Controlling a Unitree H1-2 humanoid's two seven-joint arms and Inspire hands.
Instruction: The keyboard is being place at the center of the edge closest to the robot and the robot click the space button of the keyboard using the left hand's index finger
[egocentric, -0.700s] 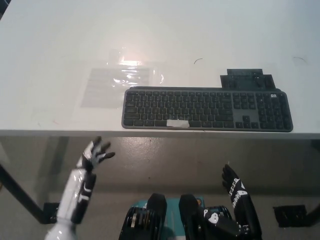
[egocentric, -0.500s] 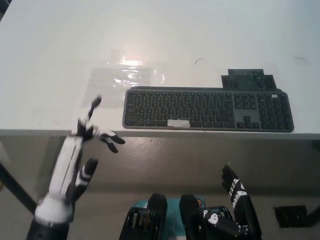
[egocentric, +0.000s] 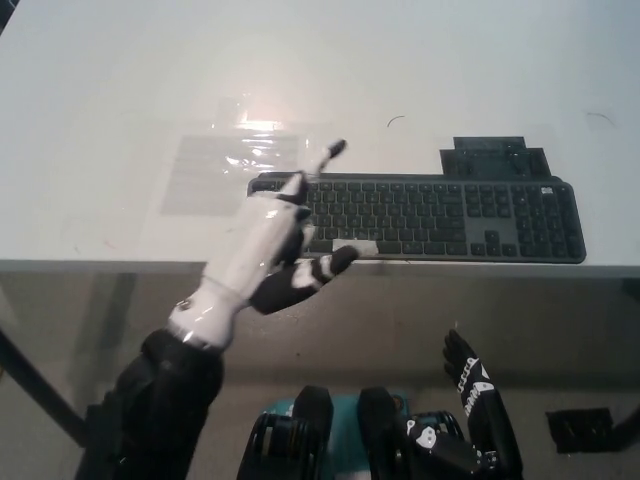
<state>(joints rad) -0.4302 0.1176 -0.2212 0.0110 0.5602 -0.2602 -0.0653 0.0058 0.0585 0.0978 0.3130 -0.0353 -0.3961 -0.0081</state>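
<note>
Keyboard (egocentric: 440, 215) already lies along worktop (egocentric: 100, 100) near edge, roughly centred. Left hand (egocentric: 272, 238) hovers over its left end, empty, index finger (egocentric: 333, 152) stretched out, other fingers loosely curled. Taped space bar (egocentric: 358, 246) looks unpressed; press remains. Right hand (egocentric: 468, 378) idle below edge, fingers apart, empty.

You've got a white bench (egocentric: 100, 80) filling the upper frame, its near edge running straight across. A clear plastic sheet (egocentric: 225, 165) lies flat on it left of centre, glare on its top edge. Right of centre sits a flat black bracket (egocentric: 490, 155), and a small dark curved mark (egocentric: 396, 121) lies further back. Below the edge, grey floor (egocentric: 400, 320), with a black bench leg (egocentric: 35, 385) at lower left.
</note>
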